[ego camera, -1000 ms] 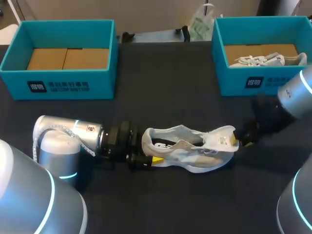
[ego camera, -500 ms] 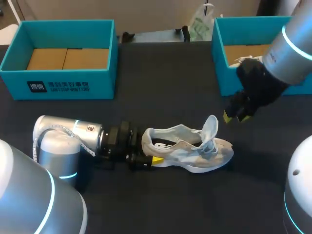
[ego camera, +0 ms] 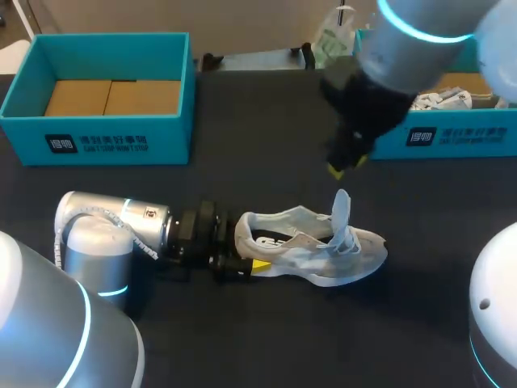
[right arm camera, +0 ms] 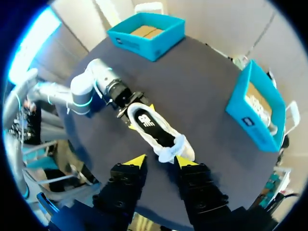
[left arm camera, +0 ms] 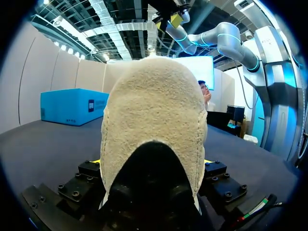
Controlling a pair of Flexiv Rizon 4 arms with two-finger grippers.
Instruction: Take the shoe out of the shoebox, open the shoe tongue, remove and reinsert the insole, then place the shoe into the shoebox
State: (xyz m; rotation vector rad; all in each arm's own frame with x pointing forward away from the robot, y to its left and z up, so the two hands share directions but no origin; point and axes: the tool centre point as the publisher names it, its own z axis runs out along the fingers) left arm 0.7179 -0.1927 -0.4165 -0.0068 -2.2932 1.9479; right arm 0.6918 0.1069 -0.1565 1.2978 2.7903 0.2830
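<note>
Here the left gripper point(ego camera: 242, 252) pinches the shoe point(ego camera: 311, 246); right gripper point(ego camera: 343, 166) hangs spread, clear above.

**Open:**
- Table point(ego camera: 266, 137): bare strip in the upper middle between the boxes.
- Bare ground along the lower middle and right of the toe.

**Obstacles:**
- Left shoebox point(ego camera: 97, 141), upper left, open top.
- Right shoebox point(ego camera: 452, 139), upper right, half covered by the right arm point(ego camera: 420, 32).
- Shoe point(ego camera: 311, 250), centre, with its tongue point(ego camera: 342, 212) upright.
- Left arm point(ego camera: 113, 230) and left gripper point(ego camera: 234, 263), clamped on the heel, bar the lower left.
- Right gripper point(ego camera: 343, 166), fingers apart, hangs above the tongue.
</note>
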